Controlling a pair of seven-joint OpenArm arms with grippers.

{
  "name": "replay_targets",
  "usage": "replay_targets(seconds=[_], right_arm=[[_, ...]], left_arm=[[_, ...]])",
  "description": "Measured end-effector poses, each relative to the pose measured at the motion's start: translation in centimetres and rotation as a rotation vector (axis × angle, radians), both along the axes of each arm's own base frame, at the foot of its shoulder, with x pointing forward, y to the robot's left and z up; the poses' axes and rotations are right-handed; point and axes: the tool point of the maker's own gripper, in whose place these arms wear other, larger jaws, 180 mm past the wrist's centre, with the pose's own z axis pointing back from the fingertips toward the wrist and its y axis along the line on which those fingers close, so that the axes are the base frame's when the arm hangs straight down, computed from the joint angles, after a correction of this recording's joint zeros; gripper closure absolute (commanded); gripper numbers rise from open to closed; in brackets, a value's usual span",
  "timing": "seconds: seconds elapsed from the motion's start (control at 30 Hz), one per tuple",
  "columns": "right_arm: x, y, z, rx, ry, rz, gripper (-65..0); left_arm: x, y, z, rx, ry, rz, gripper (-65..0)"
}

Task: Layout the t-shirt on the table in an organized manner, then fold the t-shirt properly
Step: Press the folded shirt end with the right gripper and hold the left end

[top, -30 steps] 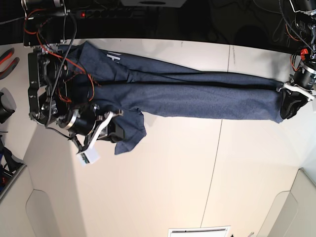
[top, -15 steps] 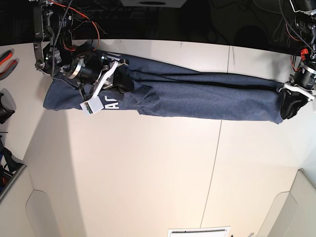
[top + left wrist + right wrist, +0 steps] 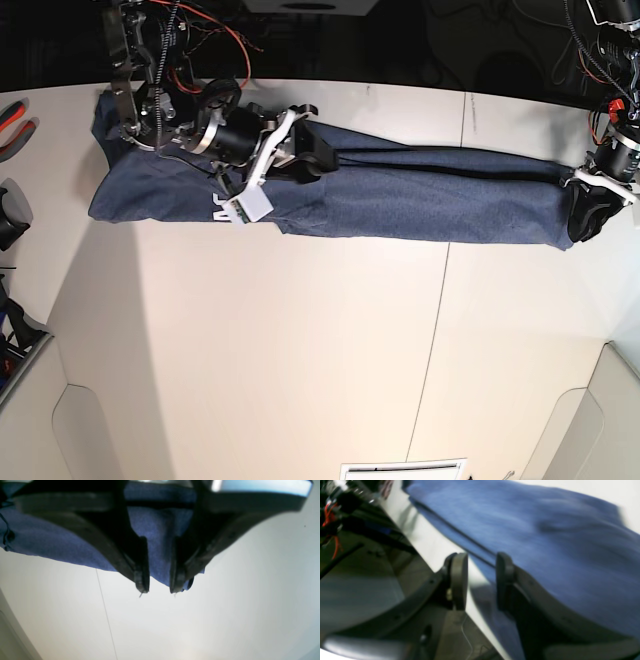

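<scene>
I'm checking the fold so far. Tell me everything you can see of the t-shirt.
The t-shirt is heathered navy fabric, gathered into a long creased band across the table's far side. A bit of white lettering shows near its wider end. The left gripper is part open over the narrow end; the right gripper, open, hangs over the wide end.

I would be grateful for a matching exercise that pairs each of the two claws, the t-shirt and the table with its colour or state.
Things:
1. t-shirt
2. table
3. left claw
4. right claw

Descriptions:
A. off-white, crossed by a thin dark seam
B. jaws apart, nothing gripped, beside the shirt's edge
C. navy blue, drawn out into a long band
D. at one end of the shirt, blue fabric showing between its fingers

Pairs: 1-C, 2-A, 3-D, 4-B
</scene>
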Motion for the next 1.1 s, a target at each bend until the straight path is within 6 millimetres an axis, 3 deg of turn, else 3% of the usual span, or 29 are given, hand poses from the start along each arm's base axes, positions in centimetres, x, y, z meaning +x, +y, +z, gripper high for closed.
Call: replay_targets(seconds=[0.17,0.3,0.47,0.6,0.67,0.7,0.77,0.87,0.97,1.1], right_arm=[[-1.1,2.2,0.3,0.013,-0.008,0.059,-19.1],[-0.7,1.7,0.1,-0.006,-0.016,0.047,-19.1],[2.1,-1.9,1.1,-0.056,-0.085,-0.062,-19.1],[4.3,-5.7,2.7,-0.071,-0.125,-0.178,-19.1],[4.6,-7.0,3.3,-0.048,-0.114,-0.213,-19.1],[4.6,-7.6,3.4,-0.036,-0.104,-0.228,-19.1],[4.7,-8.5,3.5,-0.024,-0.099,-0.252,-19.0],[4.4,-9.0,3.4,-0.019,-0.091,-0.261,-19.0],[4.3,-9.0,3.2,-0.024,-0.084,-0.256,-19.0],[4.1,-8.8,3.2,-0.023,-0.076,-0.25,-19.0]], left_arm=[[0.0,0.0,0.0,0.0,0.0,0.0,-17.7],[0.0,0.0,0.0,0.0,0.0,0.0,-17.7],[-0.1,0.3,0.1,0.001,-0.004,0.011,-17.7],[-0.9,3.7,1.8,-0.001,-0.053,0.117,-18.5],[-1.5,5.6,2.7,-0.005,-0.071,0.168,-27.0],[-1.8,5.9,2.3,-0.007,-0.027,0.164,-31.0],[-2.2,5.8,1.0,-0.016,0.069,0.136,-34.9],[-2.7,4.7,-0.5,-0.052,0.143,0.109,-34.9],[-3.0,4.2,-0.9,-0.126,0.163,0.107,-34.9],[-2.8,2.0,-2.0,-0.284,0.263,0.041,-34.9]])
